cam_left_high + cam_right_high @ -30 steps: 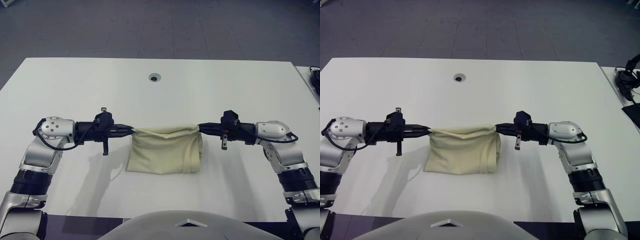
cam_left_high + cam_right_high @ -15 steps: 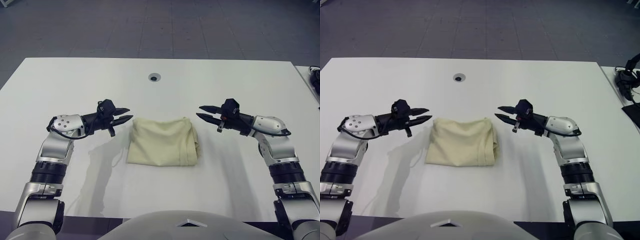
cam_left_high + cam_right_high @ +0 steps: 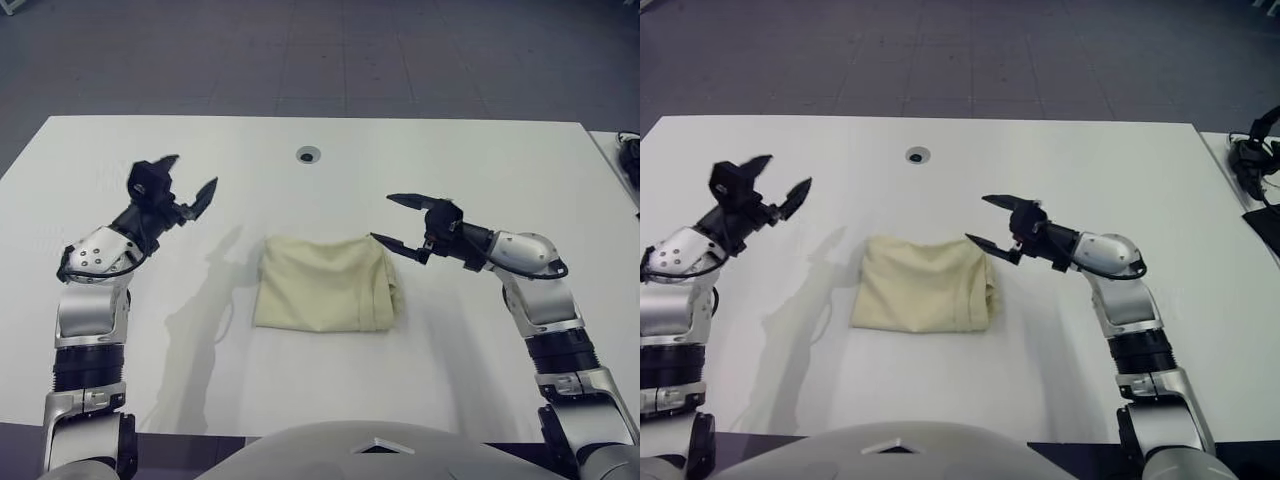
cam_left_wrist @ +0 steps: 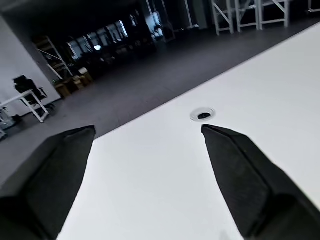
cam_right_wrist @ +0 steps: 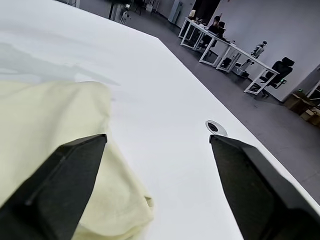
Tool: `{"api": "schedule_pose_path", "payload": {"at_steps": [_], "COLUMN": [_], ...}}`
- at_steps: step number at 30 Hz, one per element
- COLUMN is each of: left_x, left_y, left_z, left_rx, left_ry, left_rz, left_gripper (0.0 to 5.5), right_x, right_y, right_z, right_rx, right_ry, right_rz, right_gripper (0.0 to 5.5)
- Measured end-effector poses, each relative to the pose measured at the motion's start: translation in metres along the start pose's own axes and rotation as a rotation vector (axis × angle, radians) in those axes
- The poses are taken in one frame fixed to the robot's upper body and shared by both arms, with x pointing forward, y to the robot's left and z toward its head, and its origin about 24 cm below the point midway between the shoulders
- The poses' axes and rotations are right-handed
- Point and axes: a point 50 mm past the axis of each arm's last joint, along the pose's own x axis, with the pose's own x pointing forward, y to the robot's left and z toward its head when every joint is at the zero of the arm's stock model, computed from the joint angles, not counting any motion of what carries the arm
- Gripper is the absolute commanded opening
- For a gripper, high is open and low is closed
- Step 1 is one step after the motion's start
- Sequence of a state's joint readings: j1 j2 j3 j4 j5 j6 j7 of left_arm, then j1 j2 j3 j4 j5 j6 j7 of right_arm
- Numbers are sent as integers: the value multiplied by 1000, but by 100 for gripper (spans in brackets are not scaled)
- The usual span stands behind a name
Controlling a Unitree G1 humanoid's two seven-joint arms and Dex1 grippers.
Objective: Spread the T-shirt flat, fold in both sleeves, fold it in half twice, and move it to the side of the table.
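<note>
Folding looked done, T-shirt (image 3: 325,284) sat centred on the bench (image 3: 450,160); my left pincer (image 3: 191,171) and right pincer (image 3: 383,217) gaped empty. Next step, I figured: grab it, slide it sideways.

Bright overhead light whitens the table (image 3: 480,160); a soft grey shadow (image 3: 195,320) lies left of the T-shirt (image 3: 325,285); the far floor (image 3: 400,50) is dim.
</note>
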State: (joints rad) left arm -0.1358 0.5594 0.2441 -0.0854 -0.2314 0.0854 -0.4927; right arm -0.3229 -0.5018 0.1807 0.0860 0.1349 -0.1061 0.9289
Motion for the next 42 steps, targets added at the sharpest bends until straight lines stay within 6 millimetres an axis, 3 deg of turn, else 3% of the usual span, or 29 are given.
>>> {"api": "schedule_pose_path", "payload": {"at_steps": [5,10,12,18,22,30,36,42], "left_x": [-11,-16,-18,-20,-22,-30,-39,-56], "left_y": [-13,-21,-25,-36,-39,-46,-55,-66], "left_z": [4,2,0,4,10,19,17,14], "left_rx": [-15,-40,-66,-104,-107,-92,-102,-97], "left_ry": [-27,-28,-20,-40,-60,-81,-65,-21], "left_rz": [18,16,13,-4,-2,4,17,25], "left_gripper": [540,540,540,540,540,540,540,540], "right_x": [44,76,88,89,62,-24,-76,-132], "right_y": [14,29,25,7,-2,-2,19,53], "right_z": [-4,-9,-7,-11,-26,-53,-58,-54], "right_rx": [-105,-236,-306,-441,-389,-139,169,436], "right_ry": [78,153,166,232,270,411,496,632], "right_rz": [211,356,349,332,279,29,-230,-547], "right_gripper": [528,539,539,539,539,539,539,539]}}
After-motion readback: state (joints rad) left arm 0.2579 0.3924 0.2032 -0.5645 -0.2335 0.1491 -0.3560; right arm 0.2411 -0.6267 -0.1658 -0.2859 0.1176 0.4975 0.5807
